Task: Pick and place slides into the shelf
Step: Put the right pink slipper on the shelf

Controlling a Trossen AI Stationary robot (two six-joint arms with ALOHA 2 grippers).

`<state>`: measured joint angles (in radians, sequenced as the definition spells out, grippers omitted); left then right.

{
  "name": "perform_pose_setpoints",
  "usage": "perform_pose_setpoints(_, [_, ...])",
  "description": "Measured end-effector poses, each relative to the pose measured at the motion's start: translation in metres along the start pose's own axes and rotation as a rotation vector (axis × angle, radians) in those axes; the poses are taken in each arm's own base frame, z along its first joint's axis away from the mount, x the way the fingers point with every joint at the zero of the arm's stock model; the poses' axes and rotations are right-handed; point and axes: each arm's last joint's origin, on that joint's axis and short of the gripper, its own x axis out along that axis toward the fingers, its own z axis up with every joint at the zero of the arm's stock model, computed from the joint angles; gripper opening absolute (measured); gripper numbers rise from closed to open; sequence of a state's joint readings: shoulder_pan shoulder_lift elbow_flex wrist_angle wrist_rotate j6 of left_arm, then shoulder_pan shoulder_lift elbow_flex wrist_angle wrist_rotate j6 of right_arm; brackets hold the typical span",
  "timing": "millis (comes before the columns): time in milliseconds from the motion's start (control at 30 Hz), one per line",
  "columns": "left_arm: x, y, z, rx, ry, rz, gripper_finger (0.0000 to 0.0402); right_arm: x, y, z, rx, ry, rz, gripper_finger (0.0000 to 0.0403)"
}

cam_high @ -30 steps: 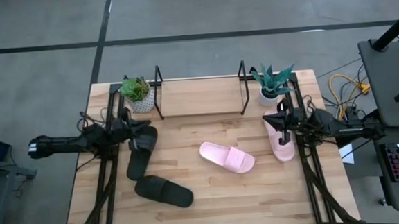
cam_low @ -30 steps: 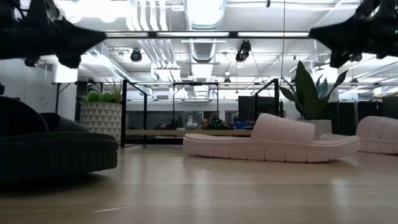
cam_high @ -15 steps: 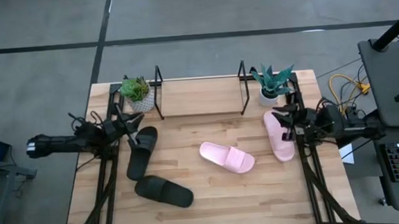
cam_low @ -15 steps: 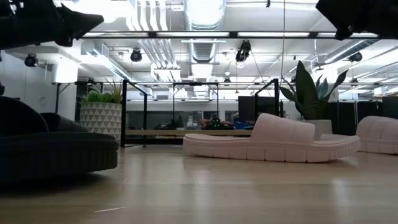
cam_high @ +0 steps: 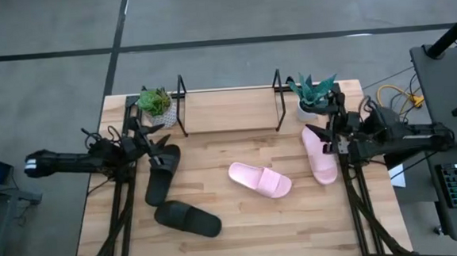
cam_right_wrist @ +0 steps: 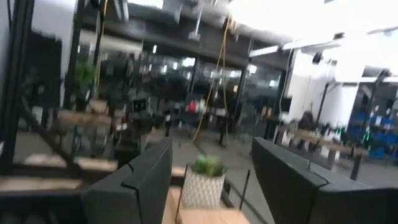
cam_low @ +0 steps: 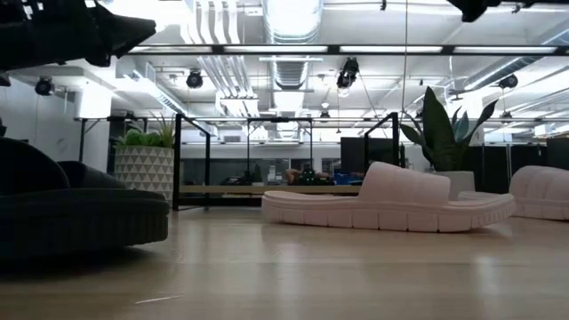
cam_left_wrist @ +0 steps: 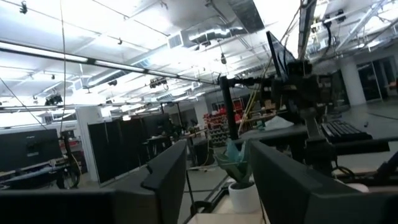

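So both grippers, left (cam_high: 151,141) and right (cam_high: 330,131), just pulled back up, fingers apart, empty. All four slides (cam_high: 259,179) still sit on the table; shelf (cam_high: 228,89) holds none.

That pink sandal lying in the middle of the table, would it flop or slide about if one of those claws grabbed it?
The middle pink slide looks thick-soled and moulded, so probably fairly stiff and light. Its flat sole rests on the smooth wooden table, so a push would likely slide it, not tip it.
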<state>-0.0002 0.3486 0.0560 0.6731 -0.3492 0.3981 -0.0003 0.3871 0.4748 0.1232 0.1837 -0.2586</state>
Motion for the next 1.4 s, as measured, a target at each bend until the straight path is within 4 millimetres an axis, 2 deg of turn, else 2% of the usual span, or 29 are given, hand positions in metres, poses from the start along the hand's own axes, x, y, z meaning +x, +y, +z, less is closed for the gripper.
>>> perform_pose_setpoints(233, [0.002,-0.002,-0.002,0.002,0.003,-0.002,0.0164,0.021,0.001,0.015,0.087,0.261,0.059,0.0206])
perform_pose_setpoints(433, [0.003,-0.004,-0.006,0.013,0.032,-0.014,0.0164,0.039,0.013,0.015,0.077,0.378,0.116,0.0206])
perform_pose_setpoints(533, [0.003,-0.004,-0.006,0.015,0.035,-0.016,0.0164,0.042,0.018,0.013,0.076,0.474,0.071,0.0206])
perform_pose_setpoints(700, [0.003,-0.004,-0.007,0.015,0.035,-0.016,0.0164,0.038,0.024,-0.003,0.075,0.678,-0.112,0.0206])
perform_pose_setpoints(800, [0.002,-0.005,-0.009,0.017,0.042,-0.019,0.0164,0.037,0.025,-0.007,0.085,0.714,-0.191,0.0206])
perform_pose_setpoints(1067, [0.003,-0.006,-0.011,0.023,0.054,-0.023,0.0164,0.038,0.026,-0.004,0.084,0.726,-0.116,0.0206])
perform_pose_setpoints(1233, [0.003,-0.004,-0.007,0.009,0.02,-0.009,0.0164,0.035,0.027,-0.001,0.24,0.775,-0.078,0.0206])
perform_pose_setpoints(1400, [0.003,-0.004,-0.006,0.007,0.013,-0.006,0.0164,0.024,0.025,-0.005,0.398,0.908,-0.144,0.0206])
